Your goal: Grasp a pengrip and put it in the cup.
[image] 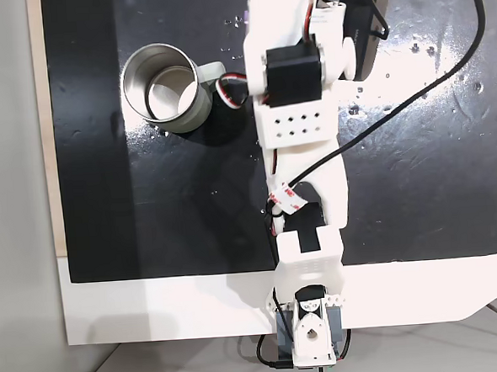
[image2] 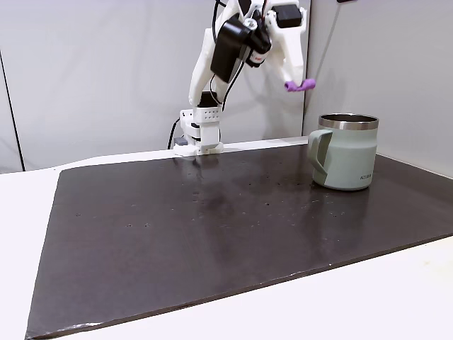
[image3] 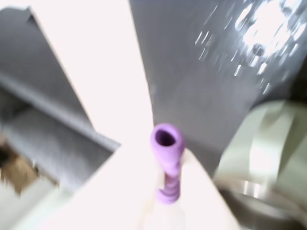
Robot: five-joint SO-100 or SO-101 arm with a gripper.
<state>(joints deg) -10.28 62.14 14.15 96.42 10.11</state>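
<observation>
Holding the pengrip (image2: 300, 86) pinched between the jaws, closed on its lower ribbed end, high in the air above the black mat (image2: 212, 219) on the desk (image2: 21, 212). Showing, in the wrist view, the pengrip (image3: 167, 160) as a small purple tube with an open flared mouth pointing away from the gripper (image3: 168, 196), its ribbed base disappearing between the white fingers (image3: 201, 191). Sticking out sideways from the gripper (image2: 296, 81) in the fixed side view, to the left of and well above the cup (image2: 347, 152), not yet over its rim.

Judging by looks: very light, soft and rubbery, likely to squash and bend under pressure rather than crack. Probably grippy rather than slick, so unlikely to slide out, though apt to cling to a finger on release instead of dropping cleanly. Being gripped near one end, leaving most of the tube free; a hold nearer the middle would seem steadier, but the present one appears adequate for something so light.

Standing upright on the mat, the pale green cup (image: 165, 86) with its shiny metal inside open upward and its handle toward the arm in the overhead fixed view. Blurring in the wrist view, the cup (image3: 264, 153) sitting at lower right, below and beside the pengrip.
</observation>
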